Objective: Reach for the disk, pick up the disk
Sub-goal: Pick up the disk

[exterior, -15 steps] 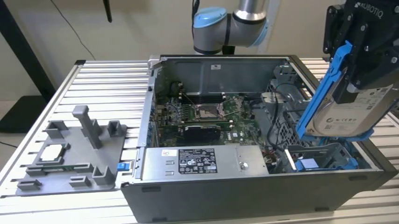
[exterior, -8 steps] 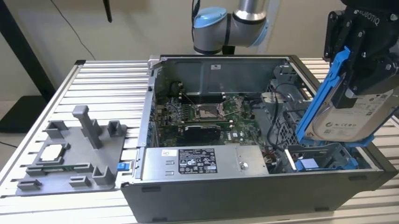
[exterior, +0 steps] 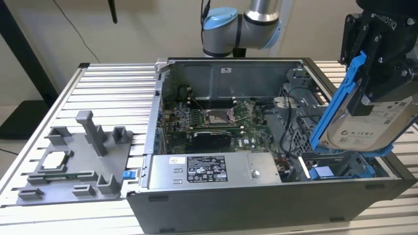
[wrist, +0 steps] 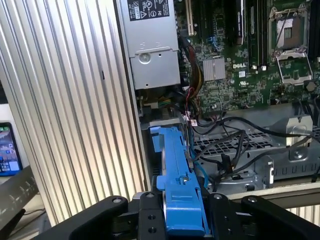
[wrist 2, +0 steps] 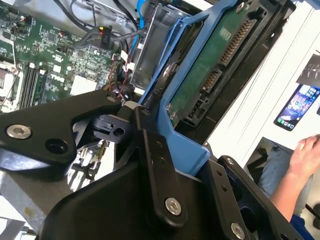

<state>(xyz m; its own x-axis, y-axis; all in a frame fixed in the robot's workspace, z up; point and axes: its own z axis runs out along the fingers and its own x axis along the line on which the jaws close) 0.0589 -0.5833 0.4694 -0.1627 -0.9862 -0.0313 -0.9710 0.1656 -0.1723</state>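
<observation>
- At the exterior view's left, a grey plastic fixture tray (exterior: pixel 72 169) with upright pegs lies on the ribbed aluminium desk (exterior: pixel 111 93), with a small white-topped square chip (exterior: pixel 55 159) resting in it.
- In the middle stands an open grey metal computer case (exterior: pixel 261 205), showing its green motherboard (exterior: pixel 216 120) and a grey power supply box with a black label (exterior: pixel 209 170).
- At the exterior view's right, the black claw (exterior: pixel 382 85) hangs above the case's drive bay, clamped on the disk (exterior: pixel 369 125), a flat silver-grey hard drive with a white label and blue plastic rails.
- The disk is lifted clear of the case, tilted, its lower end just above the blue bay (exterior: pixel 339 169).
- In the second wrist view, the black fingers (wrist 2: pixel 155 165) press on the blue rail, and the disk's (wrist 2: pixel 210 75) green circuit side shows.
- In the first wrist view, the blue rail (wrist: pixel 177 185) sits between the claw's black links.
- A person's hand (wrist 2: pixel 305 155) and a phone (wrist 2: pixel 297 106) lie beyond the desk.
</observation>
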